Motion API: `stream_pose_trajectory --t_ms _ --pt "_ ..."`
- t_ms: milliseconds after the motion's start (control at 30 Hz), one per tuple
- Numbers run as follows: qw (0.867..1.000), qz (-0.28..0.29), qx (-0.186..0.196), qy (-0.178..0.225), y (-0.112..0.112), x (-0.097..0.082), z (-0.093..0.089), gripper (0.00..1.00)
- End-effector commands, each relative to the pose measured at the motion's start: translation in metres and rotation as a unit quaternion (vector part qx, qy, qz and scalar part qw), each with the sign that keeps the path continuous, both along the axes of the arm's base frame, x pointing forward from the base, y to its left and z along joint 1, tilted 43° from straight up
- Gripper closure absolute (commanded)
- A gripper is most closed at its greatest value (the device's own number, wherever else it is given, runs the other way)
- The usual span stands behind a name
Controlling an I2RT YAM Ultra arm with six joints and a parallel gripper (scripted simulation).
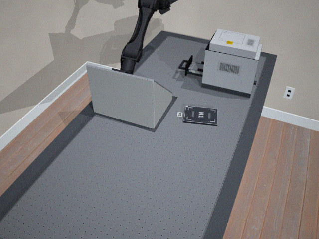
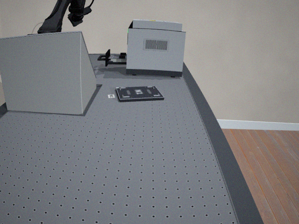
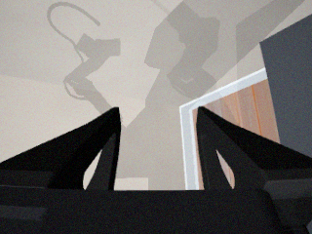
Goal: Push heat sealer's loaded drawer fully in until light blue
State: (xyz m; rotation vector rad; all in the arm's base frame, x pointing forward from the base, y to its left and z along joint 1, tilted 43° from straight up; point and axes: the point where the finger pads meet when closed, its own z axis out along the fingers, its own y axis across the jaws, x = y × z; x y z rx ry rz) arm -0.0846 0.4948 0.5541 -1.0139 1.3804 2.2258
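The white heat sealer [image 1: 229,79] [image 2: 154,59] stands upright at the far end of the table. Its drawer [image 1: 188,66] [image 2: 107,58] sticks out to the left, with a black front plate and handle. Something pale and dark parts lie on the drawer behind the front plate; the sheet's and sealing frame's exact placement cannot be made out. A sliver of green light [image 2: 127,31] shows at the sealer's front edge in the exterior view. My gripper [image 3: 158,116] is partly open and empty, facing the wall, away from the sealer. Its fingers are not clear in the top and exterior views.
A large grey wedge-shaped block [image 1: 123,97] [image 2: 43,77] stands at the left, in front of the arm's base. A flat dark plate marked N1 [image 1: 201,119] [image 2: 139,95] lies in front of the sealer, beside a small white label [image 1: 179,114] [image 2: 110,96]. Walls stand behind the table.
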Motion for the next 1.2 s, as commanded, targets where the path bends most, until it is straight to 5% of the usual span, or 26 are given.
stream_pose_trajectory --t_ms 0,67,100,200,233,400,500,533,567,667,733,767,933,967,1067,1100,1133,1167 --pt "1.0 -0.012 -0.016 -0.018 0.003 0.01 -0.017 0.55" --pt "0.999 -0.028 -0.03 -0.024 0.007 0.014 -0.022 0.55" --pt "0.999 -0.032 -0.024 -0.031 0.004 0.012 -0.009 0.55" --pt "0.998 -0.046 -0.034 -0.04 0.005 0.022 -0.016 0.55" --pt "0.997 -0.045 -0.051 -0.041 0.009 0.024 -0.036 0.55" --pt "0.996 -0.049 -0.05 -0.048 0.013 0.024 -0.033 0.55" --pt "0.992 -0.064 -0.083 -0.067 0.019 0.028 -0.049 0.55" --pt "0.993 -0.071 -0.069 -0.066 0.01 0.036 -0.038 0.55" --pt "0.992 -0.07 -0.087 -0.067 0.013 0.038 -0.058 0.55" --pt "0.993 -0.062 -0.076 -0.068 0.014 0.04 -0.063 0.55" --pt "0.988 -0.075 -0.115 -0.076 0.028 0.045 -0.087 0.55" --pt "0.988 -0.076 -0.108 -0.084 0.025 0.039 -0.073 0.55" --pt "0.985 -0.093 -0.113 -0.093 0.018 0.052 -0.071 0.55" --pt "0.983 -0.092 -0.128 -0.094 0.019 0.054 -0.089 0.55" --pt "0.985 -0.084 -0.115 -0.095 0.019 0.056 -0.093 0.55" --pt "0.977 -0.095 -0.159 -0.103 0.032 0.062 -0.121 0.55" --pt "0.977 -0.102 -0.151 -0.111 0.029 0.062 -0.104 0.55" --pt "0.974 -0.1 -0.163 -0.121 0.029 0.056 -0.107 0.55"
